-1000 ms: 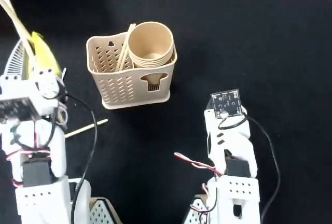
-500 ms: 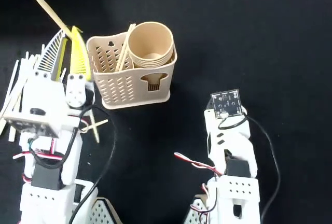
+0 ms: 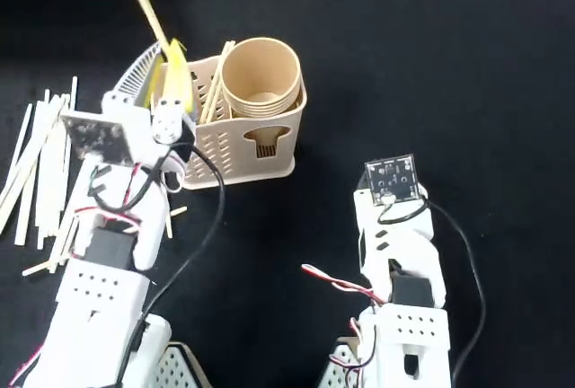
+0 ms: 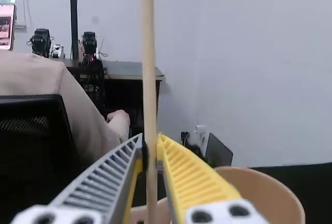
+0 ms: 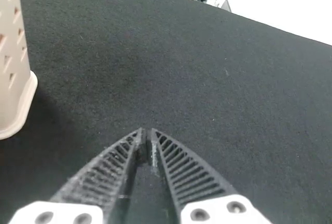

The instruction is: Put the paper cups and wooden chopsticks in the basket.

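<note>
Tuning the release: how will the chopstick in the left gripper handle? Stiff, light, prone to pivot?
Probably stiff: the chopstick runs straight above the left gripper, no sag. Likely light; pinched at one narrow spot, it may pivot. Once in the basket it would probably lean, like the chopsticks already inside.

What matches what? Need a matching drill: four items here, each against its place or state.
1. paper cups
2. raised chopstick
3. loose chopsticks
4. right jaws

a. shut, empty
b. nested in the basket
c. clamped in the left jaws
d. lying on the table, robot's left side

Pairs: 1-b, 2-c, 3-d, 4-a
</note>
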Action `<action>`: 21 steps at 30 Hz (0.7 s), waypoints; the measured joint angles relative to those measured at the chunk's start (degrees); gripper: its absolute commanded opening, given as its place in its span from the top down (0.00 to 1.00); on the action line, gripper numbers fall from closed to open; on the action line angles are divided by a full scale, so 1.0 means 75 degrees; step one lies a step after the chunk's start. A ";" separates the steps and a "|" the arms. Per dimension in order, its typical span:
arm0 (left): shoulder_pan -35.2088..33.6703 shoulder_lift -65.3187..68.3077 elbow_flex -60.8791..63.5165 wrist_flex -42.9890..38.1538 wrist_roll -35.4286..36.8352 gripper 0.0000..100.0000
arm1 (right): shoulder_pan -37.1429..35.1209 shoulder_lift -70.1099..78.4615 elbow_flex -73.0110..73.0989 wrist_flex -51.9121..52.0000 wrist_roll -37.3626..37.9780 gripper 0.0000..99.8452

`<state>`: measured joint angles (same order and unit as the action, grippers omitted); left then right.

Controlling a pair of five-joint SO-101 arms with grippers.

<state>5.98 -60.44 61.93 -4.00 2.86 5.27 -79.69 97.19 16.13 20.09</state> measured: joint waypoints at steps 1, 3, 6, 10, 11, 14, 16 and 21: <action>0.0000 0.0070 0.0000 0.0176 0.0000 0.86 | 0.0000 0.0000 0.0000 0.0000 0.0000 0.99; -0.0012 0.0129 0.0000 0.0750 0.0000 0.83 | 0.0000 0.0000 0.0000 0.0000 0.0000 0.99; -0.0012 0.0141 -0.0164 0.1747 0.0047 0.81 | 0.0000 0.0000 0.0000 0.0000 0.0000 0.99; -0.0152 0.0152 -0.0797 0.2966 0.0059 0.81 | 0.0000 0.0000 0.0000 0.0000 0.0000 0.99; -0.0293 0.0152 -0.1032 0.3259 0.0059 0.81 | 0.0000 0.0000 0.0000 0.0000 0.0000 0.99; -0.0914 0.0211 -0.1864 0.4267 0.0164 0.81 | 0.0000 0.0000 0.0000 0.0000 0.0000 0.99; -0.1512 0.0305 -0.2426 0.4982 0.0504 0.81 | 0.0000 0.0000 0.0000 0.0000 0.0000 0.99; -0.3071 0.1242 -0.3294 0.5861 0.0809 0.81 | 0.0000 0.0000 0.0000 0.0000 0.0000 0.99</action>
<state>-17.05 -51.12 37.23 39.96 8.92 5.27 -79.69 97.19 16.13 20.09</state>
